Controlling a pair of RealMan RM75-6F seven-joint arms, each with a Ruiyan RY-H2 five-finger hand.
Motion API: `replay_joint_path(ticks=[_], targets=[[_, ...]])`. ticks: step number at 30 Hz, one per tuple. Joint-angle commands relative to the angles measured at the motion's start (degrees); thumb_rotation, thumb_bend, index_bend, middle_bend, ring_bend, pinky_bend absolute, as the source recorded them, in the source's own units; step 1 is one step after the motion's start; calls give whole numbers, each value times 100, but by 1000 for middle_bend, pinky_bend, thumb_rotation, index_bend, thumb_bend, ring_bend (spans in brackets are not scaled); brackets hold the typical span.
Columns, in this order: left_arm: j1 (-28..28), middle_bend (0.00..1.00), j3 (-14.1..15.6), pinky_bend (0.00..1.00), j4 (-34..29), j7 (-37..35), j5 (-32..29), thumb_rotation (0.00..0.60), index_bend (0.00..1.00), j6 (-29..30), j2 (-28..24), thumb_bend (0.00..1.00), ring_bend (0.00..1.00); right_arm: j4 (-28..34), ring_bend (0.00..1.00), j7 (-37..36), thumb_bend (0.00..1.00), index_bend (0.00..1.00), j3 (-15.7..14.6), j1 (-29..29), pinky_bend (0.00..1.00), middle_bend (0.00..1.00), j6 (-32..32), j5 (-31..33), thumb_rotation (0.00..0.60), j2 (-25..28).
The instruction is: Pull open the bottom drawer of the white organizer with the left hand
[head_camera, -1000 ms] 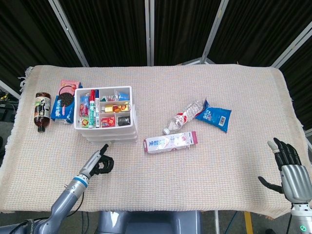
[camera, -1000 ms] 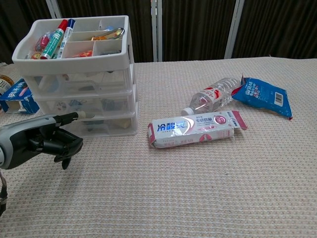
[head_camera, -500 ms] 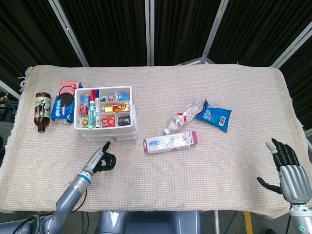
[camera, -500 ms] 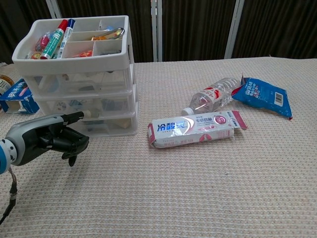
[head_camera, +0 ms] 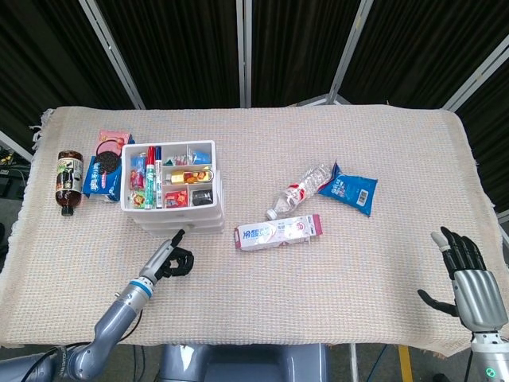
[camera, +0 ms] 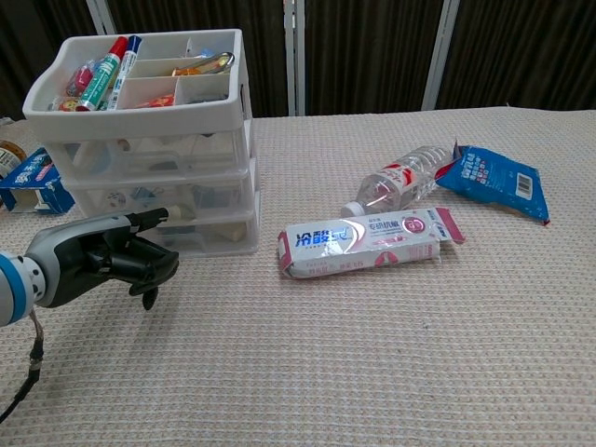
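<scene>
Organizer (camera: 149, 140) stands just beyond the left hand (camera: 107, 256), its bottom drawer (camera: 200, 233) shut flush with the two above. That hand lies low over the cloth (head_camera: 334, 270) with most fingers curled under and one finger (camera: 149, 218) stretched forward; its tip looks to be at the drawer's front, but whether it touches or has hooked the lip I cannot tell. It has hold of nothing.

Right of the hand lie a toothpaste box (camera: 368, 242), then a bottle (camera: 396, 186) on its side, then a blue packet (camera: 494, 179). Far right, at the table's near edge, the right hand (head_camera: 469, 280) hangs with fingers spread and nothing in it.

The step in hand is the reach for the drawer's pull. Next, I judge, the fingertip must catch under the lip and draw straight toward the robot; the light organizer may slide along instead of opening.
</scene>
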State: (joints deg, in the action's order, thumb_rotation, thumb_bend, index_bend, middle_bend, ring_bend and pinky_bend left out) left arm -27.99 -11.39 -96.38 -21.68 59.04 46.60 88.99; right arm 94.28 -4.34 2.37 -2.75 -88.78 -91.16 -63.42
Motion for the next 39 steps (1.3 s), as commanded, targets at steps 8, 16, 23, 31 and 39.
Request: replay_joint_path(ticks=[8, 16, 23, 31, 39], targets=[[51, 756, -40, 611, 143, -593, 314, 600, 0, -212, 28, 649, 780, 2, 0, 11, 57, 0, -2, 2, 0, 0, -2, 1, 600, -8], [133, 756, 44, 611, 214, -928, 695, 600, 11, -190, 28, 649, 780, 8, 0, 48, 56, 0, -29, 3, 0, 0, 11, -30, 600, -22], [241, 756, 199, 611, 220, -1198, 1038, 600, 60, -109, -13, 649, 780, 26, 0, 59, 56, 0, -33, 15, 0, 0, -15, -44, 600, -17], [408, 756, 482, 611, 290, -1500, 1455, 600, 72, 54, -102, 649, 780, 33, 0, 83, 56, 0, -46, 17, 0, 0, -20, -71, 600, -24], [566, 756, 670, 611, 352, -1614, 1752, 600, 72, 360, -139, 649, 780, 39, 0, 118, 55, 0, -51, 18, 0, 0, -13, -72, 600, -36]])
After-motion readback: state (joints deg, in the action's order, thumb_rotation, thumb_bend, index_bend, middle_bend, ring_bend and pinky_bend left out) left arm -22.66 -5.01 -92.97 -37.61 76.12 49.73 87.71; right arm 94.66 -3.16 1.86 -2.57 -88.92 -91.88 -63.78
